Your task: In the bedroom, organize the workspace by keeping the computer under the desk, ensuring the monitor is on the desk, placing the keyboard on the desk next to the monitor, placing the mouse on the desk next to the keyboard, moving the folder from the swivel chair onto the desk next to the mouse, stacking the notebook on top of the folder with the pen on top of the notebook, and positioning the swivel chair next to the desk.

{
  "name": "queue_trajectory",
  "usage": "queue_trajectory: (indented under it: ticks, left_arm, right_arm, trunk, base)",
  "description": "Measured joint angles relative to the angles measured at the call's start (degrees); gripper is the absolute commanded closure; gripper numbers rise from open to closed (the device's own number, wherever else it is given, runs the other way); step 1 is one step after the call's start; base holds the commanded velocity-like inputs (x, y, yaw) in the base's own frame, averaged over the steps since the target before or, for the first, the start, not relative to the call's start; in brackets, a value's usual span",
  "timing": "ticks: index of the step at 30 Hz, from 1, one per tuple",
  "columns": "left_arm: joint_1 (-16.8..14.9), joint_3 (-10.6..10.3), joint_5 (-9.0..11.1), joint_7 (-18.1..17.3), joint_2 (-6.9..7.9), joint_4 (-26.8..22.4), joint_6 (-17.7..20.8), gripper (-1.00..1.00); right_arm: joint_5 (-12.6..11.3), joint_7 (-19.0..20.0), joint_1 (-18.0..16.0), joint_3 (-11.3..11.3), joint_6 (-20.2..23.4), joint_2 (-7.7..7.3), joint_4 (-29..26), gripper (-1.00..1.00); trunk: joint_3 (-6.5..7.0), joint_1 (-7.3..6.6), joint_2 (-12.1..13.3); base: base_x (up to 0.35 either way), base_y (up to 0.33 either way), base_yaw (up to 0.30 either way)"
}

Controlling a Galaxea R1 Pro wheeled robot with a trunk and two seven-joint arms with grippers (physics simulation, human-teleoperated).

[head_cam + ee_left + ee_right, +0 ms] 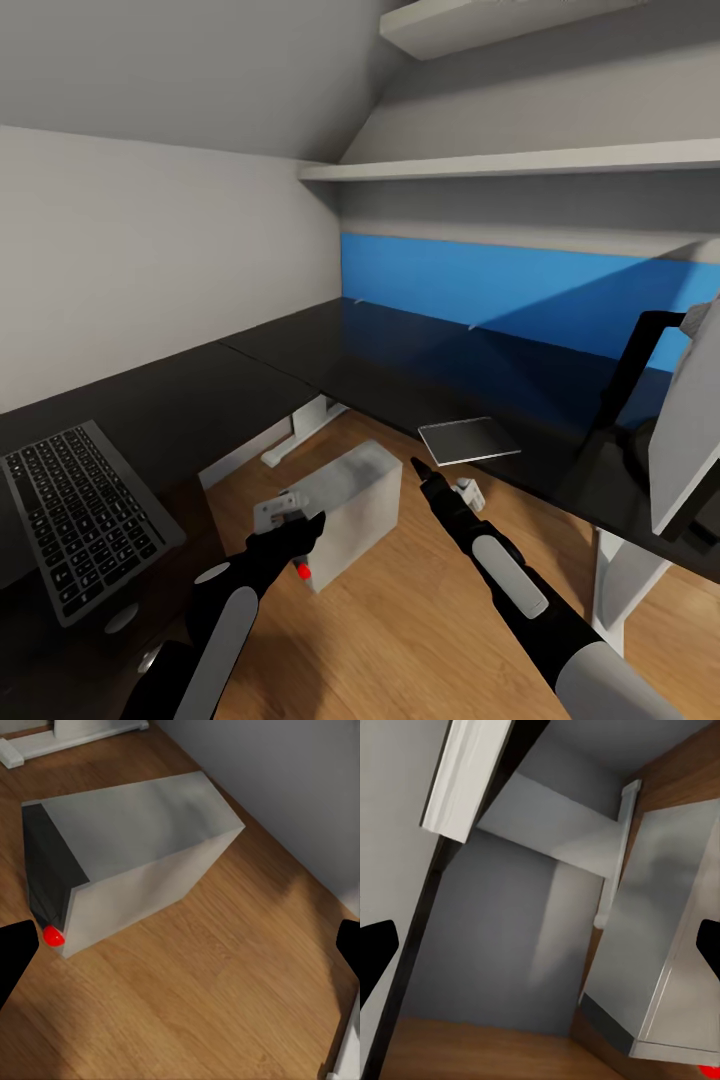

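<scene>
The computer [355,500], a light grey tower with a dark front and a red light, stands on the wood floor just before the desk's [400,370] front edge. My left gripper [292,522] hangs open over its front end; the left wrist view has the computer [135,847] between widely spread fingertips [15,964]. My right gripper [420,468] points forward beside the tower, open, with the computer [660,945] ahead of it. The keyboard [80,520] lies on the black top at the left. The monitor [690,420] stands on the desk at the right, its front towards me. A flat grey notebook-like sheet [468,440] lies near the desk's edge.
White desk legs with flat feet [290,440] stand behind the tower, another leg [610,580] at the right. Wall shelves [520,160] hang above the blue back panel [500,285]. A grey wall [300,787] runs close along the tower's far side.
</scene>
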Motion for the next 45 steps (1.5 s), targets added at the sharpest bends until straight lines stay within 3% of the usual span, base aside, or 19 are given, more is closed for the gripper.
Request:
queue_trajectory:
  ticks: [7,24,27,28,30,35,45]
  left_arm:
    - [0.0,0.0,-0.1,0.0,0.00,0.0,0.0,-1.00]
    - [0.0,0.0,0.0,0.0,0.00,0.0,0.1,-1.00]
    - [0.0,0.0,0.0,0.0,0.00,0.0,0.1,-1.00]
    - [0.0,0.0,0.0,0.0,0.00,0.0,0.1,-1.00]
    - [0.0,0.0,0.0,0.0,0.00,0.0,0.1,-1.00]
    - [0.0,0.0,0.0,0.0,0.00,0.0,0.1,-1.00]
    - [0.0,0.0,0.1,-0.1,0.00,0.0,0.1,-1.00]
  right_arm:
    - [0.0,-0.1,0.0,0.0,0.1,0.01,0.0,-1.00]
    - [-1.1,0.4,0.0,-0.2,0.2,-0.05,0.2,-1.00]
    - [-4.1,0.5,0.0,-0.3,0.2,-0.12,0.2,-1.00]
    - [-8.4,0.5,0.0,-0.3,0.2,-0.21,0.2,-1.00]
    - [-11.6,0.5,0.0,-0.3,0.2,-0.27,0.2,-1.00]
    - [-14.5,0.5,0.0,-0.3,0.2,-0.32,0.2,-1.00]
    - [-16.7,0.4,0.0,-0.3,0.4,-0.31,0.1,-1.00]
  trunk:
    - [1.07,-1.31,2.4]
    - [1.08,-1.32,2.4]
    - [1.08,-1.32,2.4]
    - [1.08,-1.32,2.4]
    - [1.08,-1.32,2.4]
    - [1.08,-1.32,2.4]
    - [1.08,-1.32,2.4]
  base:
    - [0.000,0.000,0.000]
    - [0.000,0.000,0.000]
    - [0.000,0.000,0.000]
    - [0.000,0.000,0.000]
    - [0.000,0.000,0.000]
    - [0.000,0.000,0.000]
    - [0.000,0.000,0.000]
